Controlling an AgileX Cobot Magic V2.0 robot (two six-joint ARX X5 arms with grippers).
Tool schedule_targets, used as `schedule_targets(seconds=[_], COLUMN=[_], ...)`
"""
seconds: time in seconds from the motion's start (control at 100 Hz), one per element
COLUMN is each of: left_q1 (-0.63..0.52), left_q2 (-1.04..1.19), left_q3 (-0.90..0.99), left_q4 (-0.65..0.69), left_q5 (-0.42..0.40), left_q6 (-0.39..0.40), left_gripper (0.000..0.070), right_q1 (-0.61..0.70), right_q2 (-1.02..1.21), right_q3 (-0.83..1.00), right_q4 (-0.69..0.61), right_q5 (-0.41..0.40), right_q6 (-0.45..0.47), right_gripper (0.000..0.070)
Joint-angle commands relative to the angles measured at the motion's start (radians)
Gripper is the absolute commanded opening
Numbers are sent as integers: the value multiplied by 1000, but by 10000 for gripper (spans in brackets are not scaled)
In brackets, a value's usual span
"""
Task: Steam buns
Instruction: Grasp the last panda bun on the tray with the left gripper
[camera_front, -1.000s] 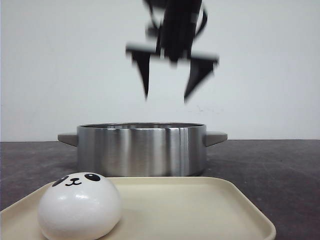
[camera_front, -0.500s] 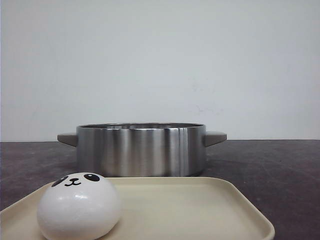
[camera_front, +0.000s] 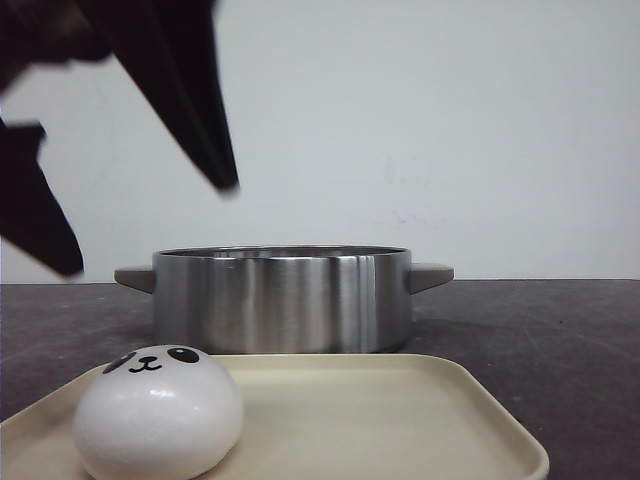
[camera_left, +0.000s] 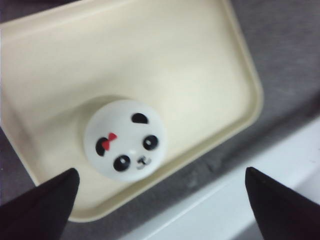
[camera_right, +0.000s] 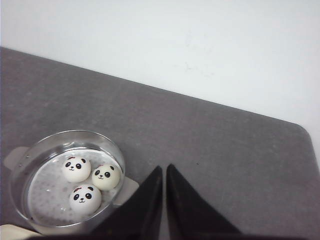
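One white panda-faced bun (camera_front: 158, 412) sits at the left of a cream tray (camera_front: 400, 420) in front of a steel pot (camera_front: 282, 298). My left gripper (camera_front: 150, 228) hangs open, high above the tray's left end. In the left wrist view that bun (camera_left: 124, 138), with a red bow, lies on the tray (camera_left: 200, 75) between and beyond the wide-apart fingertips of the left gripper (camera_left: 161, 200). My right gripper (camera_right: 164, 171) is shut and empty, high over the table beside the pot (camera_right: 45, 195). The pot holds three buns (camera_right: 76, 169) (camera_right: 106, 177) (camera_right: 84, 198).
The pot has two grey side handles (camera_front: 432, 274). Dark grey tabletop (camera_right: 225, 150) stretches to the right of the pot and ends at a white wall (camera_front: 450, 120). A white strip (camera_left: 260, 190) runs along the table's near edge beside the tray.
A gripper that hung open over the pot one second ago rose out of the front view. My left gripper has since come in at the upper left, open.
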Motion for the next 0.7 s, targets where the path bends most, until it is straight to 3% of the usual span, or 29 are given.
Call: schedule_targets(seconds=[0.0, 0.34, 0.41, 0.47, 0.48, 0.54, 0.59, 0.69], left_q1=[-11, -11, -10, -10, -10, -10, -10, -10], left_q2=[49, 252, 274, 285, 287, 293, 293, 293], left_q3=[13, 13, 13, 13, 13, 13, 13, 13], left_q4=[9, 16, 26, 29, 30, 31, 32, 31], left_q5=[-5, -7, -7, -7, -7, -13, -26, -61], left_q6=[-25, -24, -18, -4, 1, 13, 18, 32], left_gripper=[672, 660, 534, 302, 238, 60, 12, 11], right_q1=[11, 11, 11, 11, 11, 11, 11, 11], right_q2=[4, 3, 3, 3, 3, 3, 3, 3], right_q3=[17, 17, 17, 17, 17, 17, 17, 17], right_q4=[-8, -76, -79, -79, -80, -81, -82, -83], right_q5=[3, 9, 9, 9, 9, 9, 9, 9], right_q6=[16, 39, 44, 44, 44, 44, 45, 48], right_gripper=[5, 4, 4, 4, 4, 5, 4, 4])
